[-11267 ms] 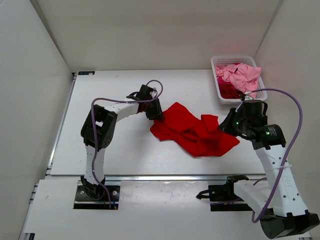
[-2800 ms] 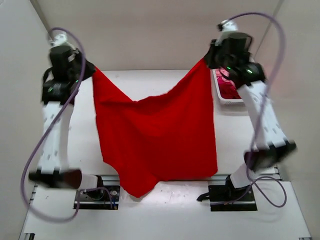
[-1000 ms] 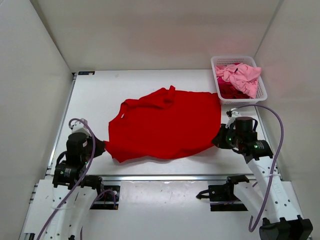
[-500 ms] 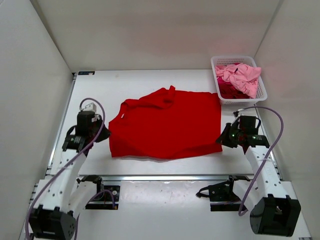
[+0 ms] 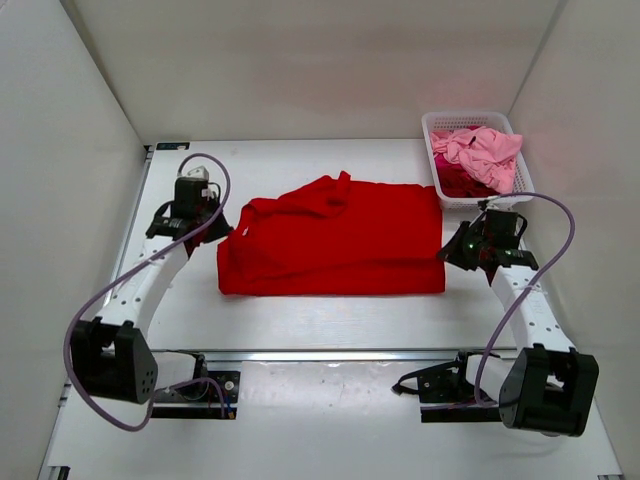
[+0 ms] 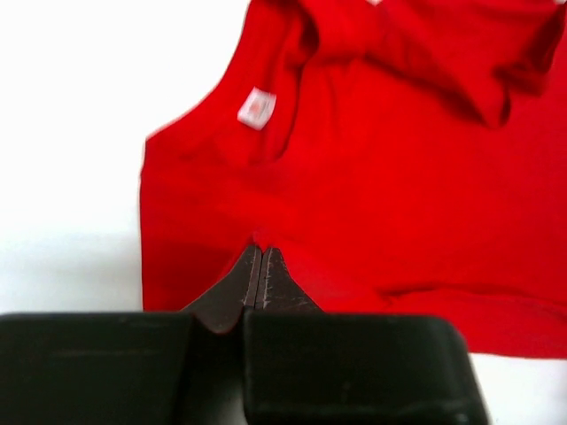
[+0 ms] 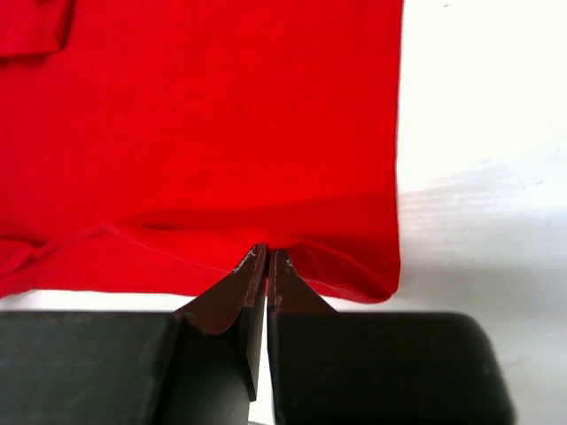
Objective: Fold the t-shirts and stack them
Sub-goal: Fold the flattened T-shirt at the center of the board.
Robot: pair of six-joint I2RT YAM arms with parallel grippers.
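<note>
Red shirt is lying spread at centre frame on the table, with its lower edge doubled back onto itself. Left gripper is pinching the shirt's left edge and right gripper is pinching its right edge, both sets of jaws clenched tight on cloth. Pink shirt is sitting heaped in the basket at upper right, over darker red cloth.
</note>
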